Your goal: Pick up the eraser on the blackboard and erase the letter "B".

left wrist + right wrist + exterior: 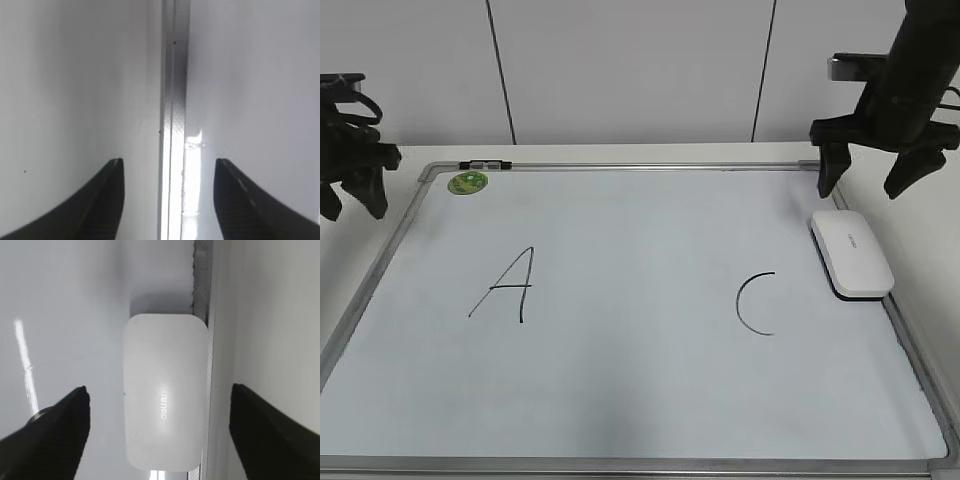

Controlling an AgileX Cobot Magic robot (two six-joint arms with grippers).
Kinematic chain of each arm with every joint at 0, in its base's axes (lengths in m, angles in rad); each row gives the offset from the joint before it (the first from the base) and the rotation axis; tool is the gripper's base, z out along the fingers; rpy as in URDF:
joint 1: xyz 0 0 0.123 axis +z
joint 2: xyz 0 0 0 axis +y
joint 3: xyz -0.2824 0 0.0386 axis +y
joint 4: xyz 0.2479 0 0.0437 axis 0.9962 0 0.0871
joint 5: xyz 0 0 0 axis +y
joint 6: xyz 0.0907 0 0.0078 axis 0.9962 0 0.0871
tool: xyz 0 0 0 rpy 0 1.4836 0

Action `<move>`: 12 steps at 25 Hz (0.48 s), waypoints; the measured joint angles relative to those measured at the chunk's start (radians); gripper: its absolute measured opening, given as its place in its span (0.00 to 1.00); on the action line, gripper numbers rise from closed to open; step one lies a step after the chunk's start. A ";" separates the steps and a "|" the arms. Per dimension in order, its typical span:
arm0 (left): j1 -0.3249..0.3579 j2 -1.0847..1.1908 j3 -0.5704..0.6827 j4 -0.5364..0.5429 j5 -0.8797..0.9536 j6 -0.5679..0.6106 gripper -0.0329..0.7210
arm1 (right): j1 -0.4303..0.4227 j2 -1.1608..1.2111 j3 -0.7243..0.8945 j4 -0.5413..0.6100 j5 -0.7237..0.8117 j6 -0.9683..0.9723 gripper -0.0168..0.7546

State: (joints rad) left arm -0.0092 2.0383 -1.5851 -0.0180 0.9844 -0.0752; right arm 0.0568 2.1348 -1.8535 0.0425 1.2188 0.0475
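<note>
The white eraser [851,254] lies flat at the right edge of the blackboard [640,400], against the frame; it also shows in the right wrist view [165,392]. My right gripper [868,185] hangs open above and just behind it, its fingers [159,405] spread wide to either side of the eraser without touching it. My left gripper [350,195] is open and empty over the board's left frame [172,125], fingers [169,172] straddling the rail. A black "A" [508,286] and a black "C" [756,303] are on the board. No letter "B" shows between them.
A small round green magnet [468,182] sits at the board's far left corner, beside a black clip on the top frame [485,163]. The white table [930,260] extends past the board on both sides. A panelled wall stands behind.
</note>
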 joint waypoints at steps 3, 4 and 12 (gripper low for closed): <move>0.000 -0.018 0.000 0.004 0.036 0.000 0.62 | 0.000 -0.016 0.002 0.002 0.000 0.004 0.84; 0.000 -0.023 0.000 0.007 0.045 0.000 0.62 | 0.000 -0.029 0.010 0.004 0.000 0.004 0.81; 0.000 -0.150 0.003 0.042 0.114 0.000 0.63 | 0.000 -0.167 0.058 0.004 0.006 0.028 0.76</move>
State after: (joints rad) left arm -0.0092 1.8879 -1.5824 0.0243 1.0984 -0.0752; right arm 0.0568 1.9681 -1.7953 0.0465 1.2246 0.0755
